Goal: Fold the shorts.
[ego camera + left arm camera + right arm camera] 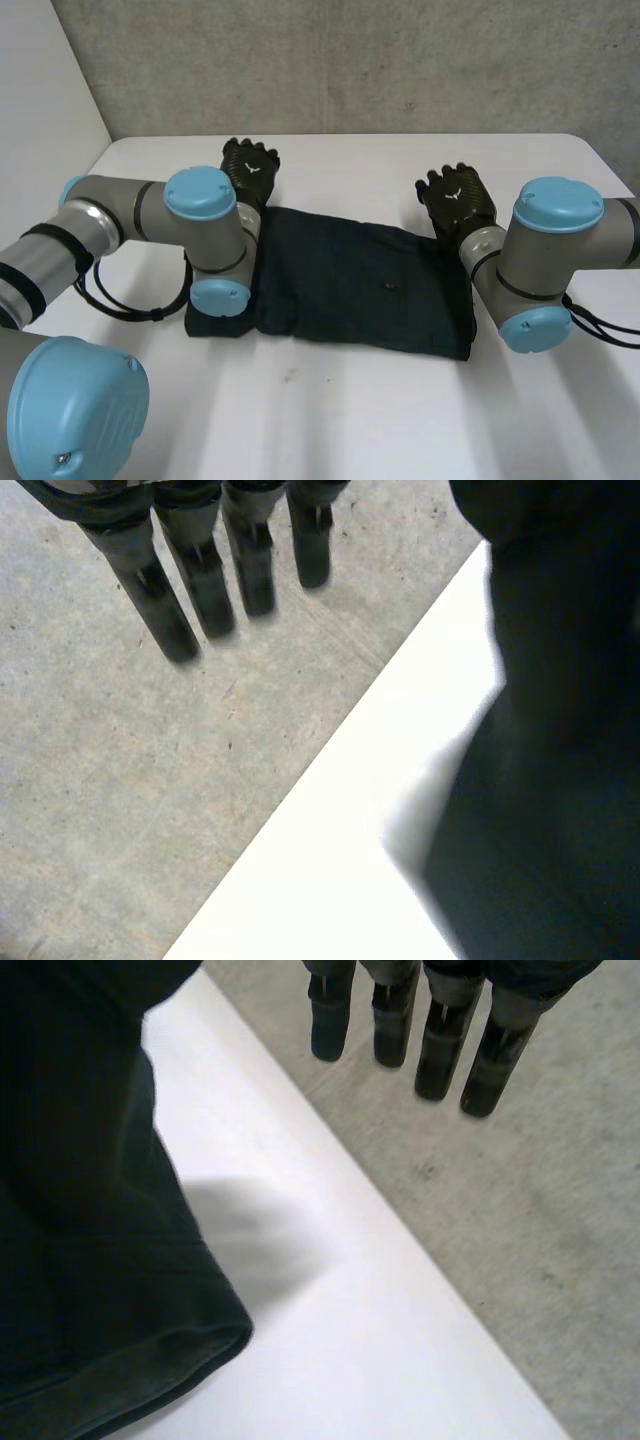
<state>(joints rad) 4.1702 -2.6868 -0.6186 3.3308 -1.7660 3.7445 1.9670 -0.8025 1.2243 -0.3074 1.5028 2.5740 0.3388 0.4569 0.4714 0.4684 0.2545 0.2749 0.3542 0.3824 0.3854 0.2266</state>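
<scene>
Dark shorts [360,285] spread flat, white table [350,420] beneath

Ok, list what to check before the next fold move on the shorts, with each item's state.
1. The shorts lie spread on the table: ok.
2. The left robot hand is open, fingers straight: ok.
3. The right robot hand is open, fingers straight: ok.
4. Each hand sits at a far corner of the shorts: ok.
5. Cloth gripped for the fold: not ok, neither hand holds it.
6. Palms touching the cloth: cannot tell.
</scene>
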